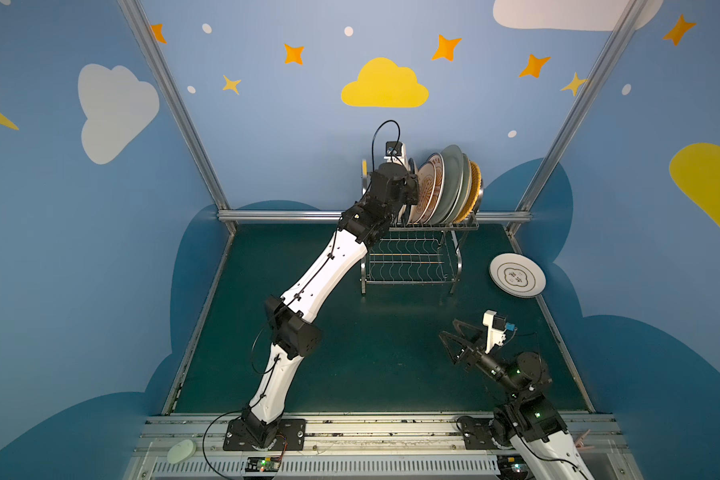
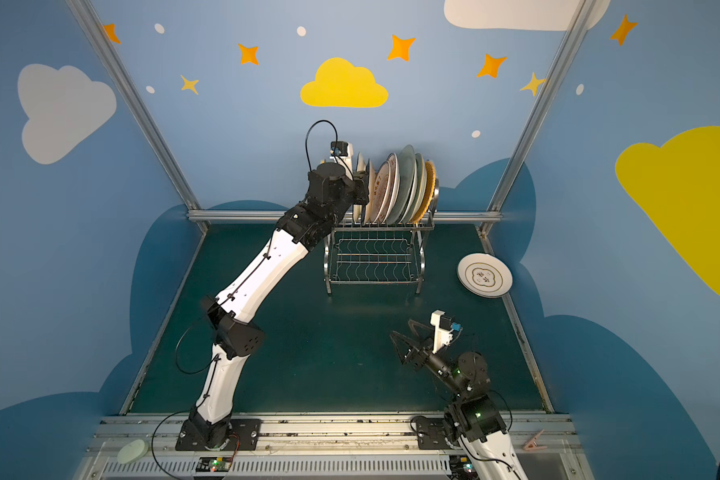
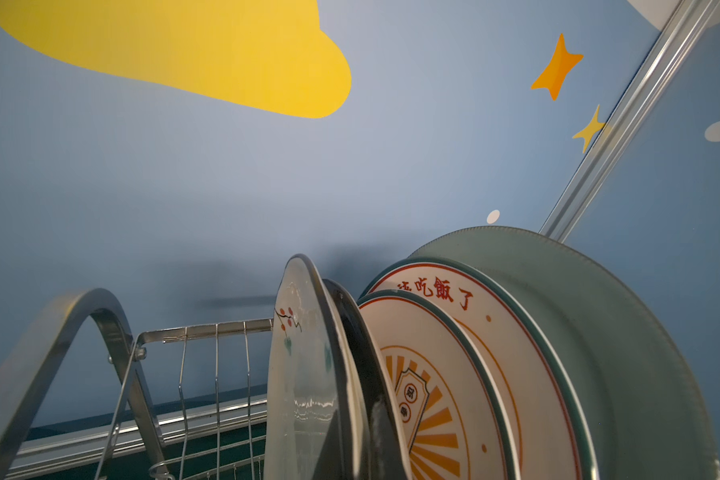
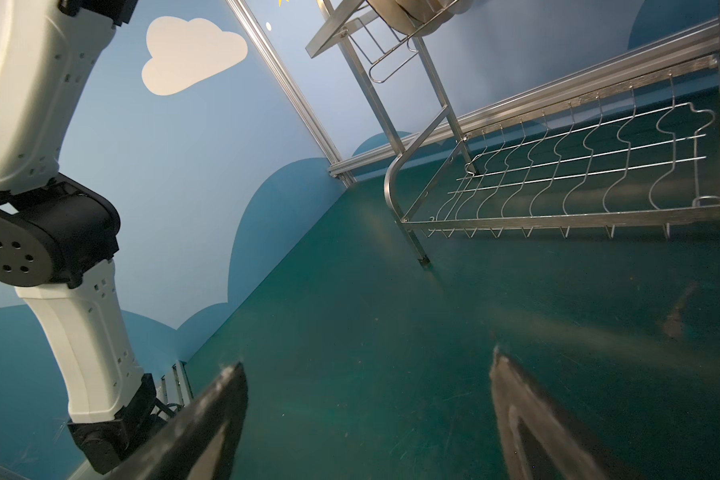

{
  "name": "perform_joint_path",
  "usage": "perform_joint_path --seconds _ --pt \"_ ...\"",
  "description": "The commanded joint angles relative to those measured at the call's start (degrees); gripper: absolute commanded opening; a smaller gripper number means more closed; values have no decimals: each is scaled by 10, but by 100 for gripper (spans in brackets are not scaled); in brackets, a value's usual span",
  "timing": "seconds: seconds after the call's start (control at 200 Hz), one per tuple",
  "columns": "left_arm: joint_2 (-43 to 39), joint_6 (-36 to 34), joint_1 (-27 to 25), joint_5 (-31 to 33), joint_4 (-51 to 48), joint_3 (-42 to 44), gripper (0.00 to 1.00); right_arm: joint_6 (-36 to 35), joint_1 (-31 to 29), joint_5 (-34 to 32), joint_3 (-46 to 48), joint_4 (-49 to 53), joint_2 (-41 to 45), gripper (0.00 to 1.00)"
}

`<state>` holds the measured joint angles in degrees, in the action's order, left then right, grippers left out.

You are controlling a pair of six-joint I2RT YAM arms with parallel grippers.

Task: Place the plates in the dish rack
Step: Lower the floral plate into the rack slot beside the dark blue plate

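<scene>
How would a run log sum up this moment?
left pincer: shut, among plates in dish rack | right pincer: open, empty | loose plate: flat on table

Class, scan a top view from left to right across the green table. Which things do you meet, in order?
left arm's elbow → dish rack → white plate lying flat on the table.

Open green table [image 1: 350, 353] before the dish rack [image 1: 408, 281] — plates [image 1: 445, 187] crowd its upper tier's right side.

The left arm [image 1: 308, 286] has white shells, black joints and a black cable clipped along it. Behind the right gripper [image 1: 447, 327] sits a white camera mount [image 1: 493, 332] with a blue plug [image 1: 509, 326].
</scene>
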<state>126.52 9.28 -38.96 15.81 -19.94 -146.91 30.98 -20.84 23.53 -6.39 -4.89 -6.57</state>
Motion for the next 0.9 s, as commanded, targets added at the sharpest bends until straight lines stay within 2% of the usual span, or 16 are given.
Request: perform_joint_path --seconds 0.0,0.235,0.491,0.896 --pt "7 -24 -1 21 54 -24 8 -7 -4 -4 -9 -2 -5 89" --pt "21 -25 -2 29 56 -32 14 -6 -6 -8 -7 -2 -7 89" --pt "28 -24 -2 35 57 -38 26 -7 -8 -8 -7 -6 -15 89" --pt "30 -12 -3 50 53 -43 29 -7 -10 -9 -8 -8 -19 89"
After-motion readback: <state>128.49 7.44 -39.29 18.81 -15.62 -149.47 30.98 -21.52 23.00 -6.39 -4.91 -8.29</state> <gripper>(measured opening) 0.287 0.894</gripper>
